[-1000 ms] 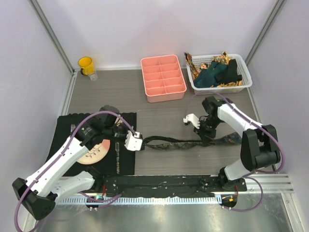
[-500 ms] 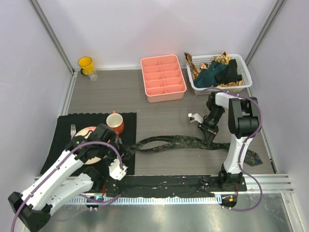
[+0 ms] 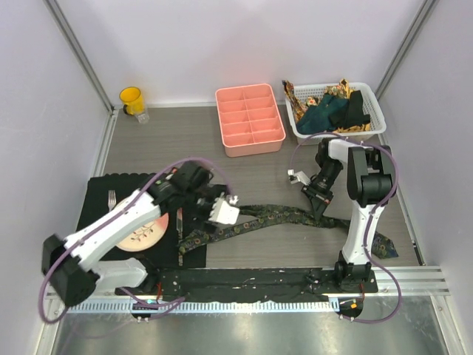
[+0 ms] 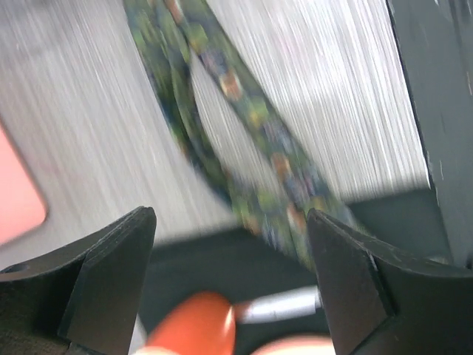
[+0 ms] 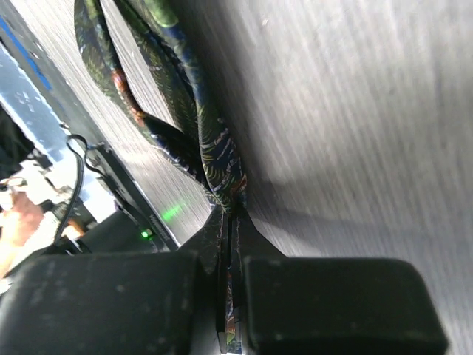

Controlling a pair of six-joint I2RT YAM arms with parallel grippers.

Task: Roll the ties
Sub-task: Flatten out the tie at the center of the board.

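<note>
**Fig. – One tie laid out, the rest waiting.** A single patterned tie [image 3: 281, 215] lies on the table on the near side of the pink tray [image 3: 250, 120]. It runs from near-left of the tray, where its end overlaps the black placemat [image 3: 96, 190], across to near-right. My right gripper [image 5: 230, 296] is closed, pinching a doubled fold of the tie between its pads, near-right of the tray. My left gripper [image 4: 230, 237] stands wide open and empty above the tie's left end.

*Handling.* I judge the fabric light, limp and probably slick. It will sag and slide rather than hold a shape, so I would pinch it flat across its width close to one end to start a roll.

*Count.* There is one tie on the table and one tray of ten compartments. One white basket [image 3: 340, 135], just right of the tray, holds a heap of ties [image 3: 332, 111]. I make out teal, black and gold-brown, so apparently three, though the tangle may hide more.
</note>
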